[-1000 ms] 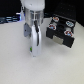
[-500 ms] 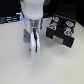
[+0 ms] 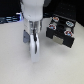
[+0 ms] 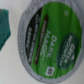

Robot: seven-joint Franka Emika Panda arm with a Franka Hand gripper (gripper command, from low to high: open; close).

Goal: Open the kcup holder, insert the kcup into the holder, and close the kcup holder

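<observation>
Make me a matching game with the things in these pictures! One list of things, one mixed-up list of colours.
Things:
1. kcup holder
2. kcup lid
3. table
4. robot arm

Colours:
A. green with white writing
B. pale beige
C. black
D. white

Pairs: 1-C, 2-A, 3-B, 4-D

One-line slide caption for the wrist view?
Close-up from the wrist camera: the kcup fills the frame, its green foil lid reading "Dark Magic", on a pale surface.
</observation>
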